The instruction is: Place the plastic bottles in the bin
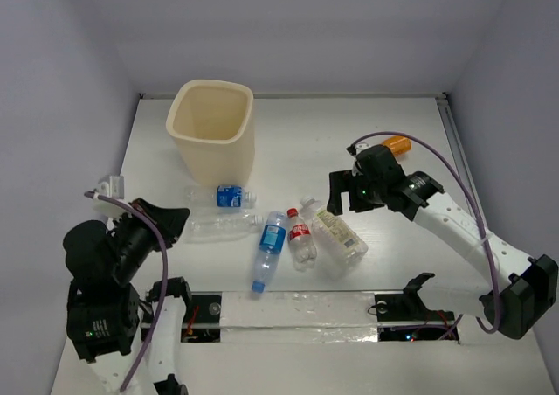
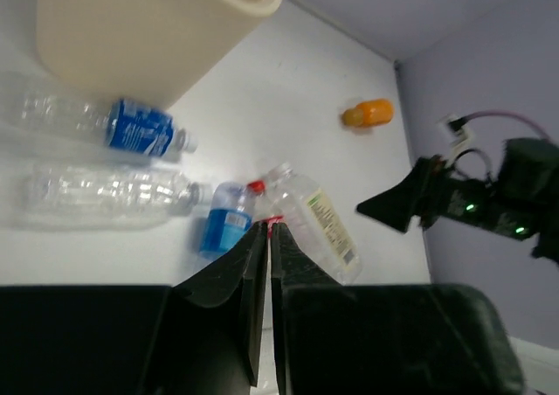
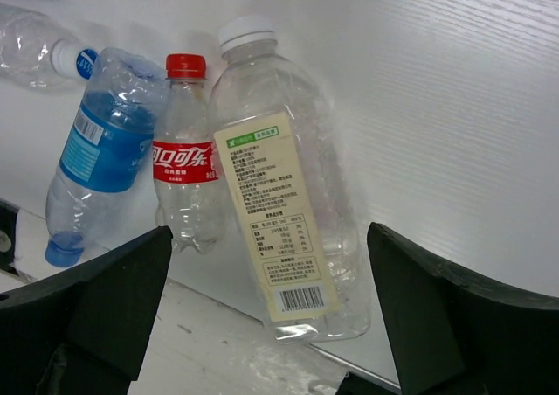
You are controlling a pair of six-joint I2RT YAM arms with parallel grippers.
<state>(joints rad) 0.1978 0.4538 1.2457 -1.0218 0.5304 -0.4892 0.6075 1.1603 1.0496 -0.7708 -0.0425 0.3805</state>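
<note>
The cream bin [image 1: 211, 128] stands at the back left. Five clear bottles lie in front of it: a blue-labelled one [image 1: 229, 197], an unlabelled one [image 1: 218, 227], a blue one [image 1: 271, 242], a red-labelled one [image 1: 301, 236] and a white-green-labelled one [image 1: 339, 236]. The orange bottle [image 1: 397, 145] lies at the back right. My right gripper [image 1: 345, 198] is open and empty, hovering over the white-green bottle [image 3: 279, 203], with its jaws wide to either side [image 3: 269, 238]. My left gripper [image 2: 266, 229] is shut and empty, raised at the left [image 1: 166, 218].
A white taped strip [image 1: 297, 312] runs along the near edge. Grey walls close in the back and both sides. The bin [image 2: 131, 37] also shows in the left wrist view, with the right arm [image 2: 472, 198] to its right.
</note>
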